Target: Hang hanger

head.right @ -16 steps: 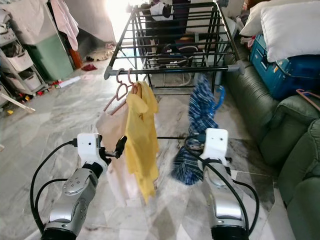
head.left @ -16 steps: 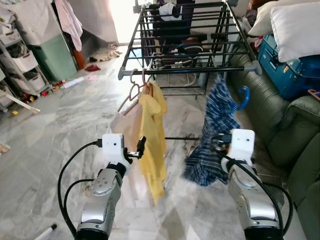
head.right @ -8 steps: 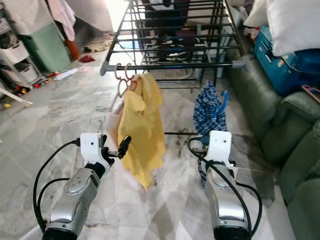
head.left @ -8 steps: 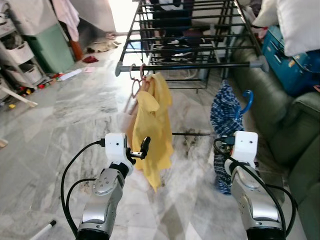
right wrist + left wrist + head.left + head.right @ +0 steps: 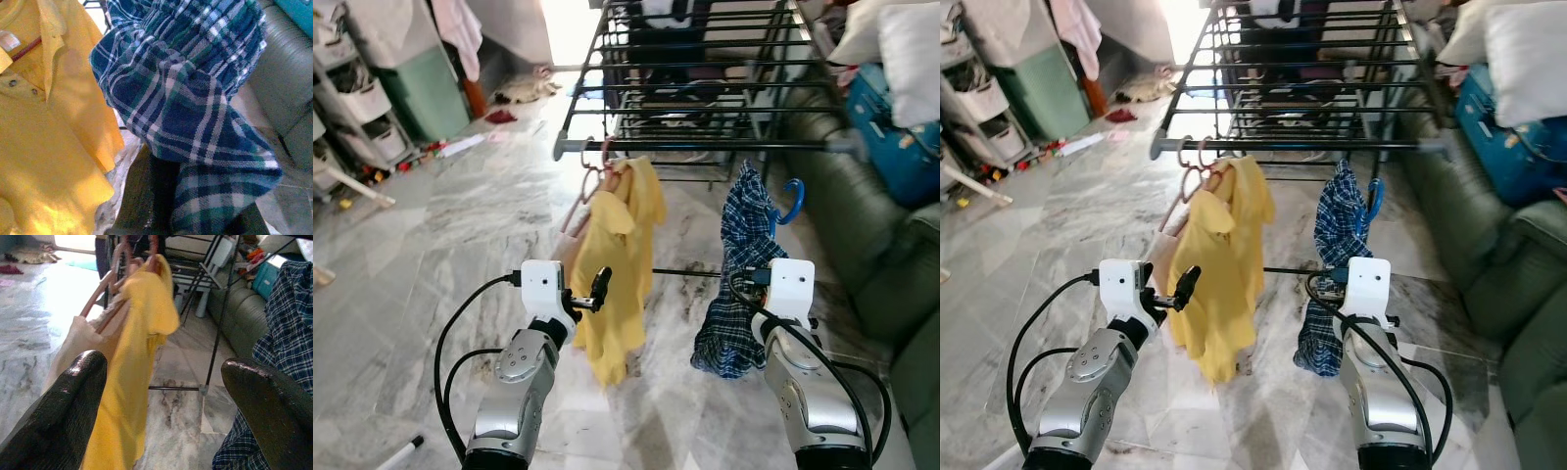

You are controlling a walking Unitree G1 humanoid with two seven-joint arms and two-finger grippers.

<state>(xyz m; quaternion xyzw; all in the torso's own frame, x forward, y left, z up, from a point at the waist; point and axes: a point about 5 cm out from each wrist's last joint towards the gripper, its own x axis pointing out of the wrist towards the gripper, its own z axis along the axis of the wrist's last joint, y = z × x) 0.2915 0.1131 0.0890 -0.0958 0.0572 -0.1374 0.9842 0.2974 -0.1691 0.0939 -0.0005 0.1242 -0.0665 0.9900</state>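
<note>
A blue plaid garment (image 5: 739, 274) hangs on a blue hanger whose hook (image 5: 791, 199) is in the air, below and in front of the front rail (image 5: 705, 146) of the black drying rack. My right gripper (image 5: 754, 286) holds it up, buried in the cloth; plaid fabric (image 5: 195, 107) drapes over the fingers in the right wrist view. A yellow shirt (image 5: 622, 264) on a pink hanger (image 5: 590, 181) hangs from the rail's left end, with a pale garment (image 5: 570, 250) behind it. My left gripper (image 5: 597, 289) is open beside the yellow shirt, nothing between its fingers (image 5: 73, 396).
A green sofa (image 5: 901, 264) runs along the right, with a blue case (image 5: 891, 127) and white pillows on it. Shelves with bins (image 5: 352, 108) and a green cabinet (image 5: 421, 93) stand far left. The rack's low crossbar (image 5: 685, 272) lies ahead. A marker (image 5: 401, 452) lies on the marble floor.
The camera has shifted, so the whole scene sits differently. The plaid garment and the yellow shirt have swung a little. Both arms keep much the same pose.
</note>
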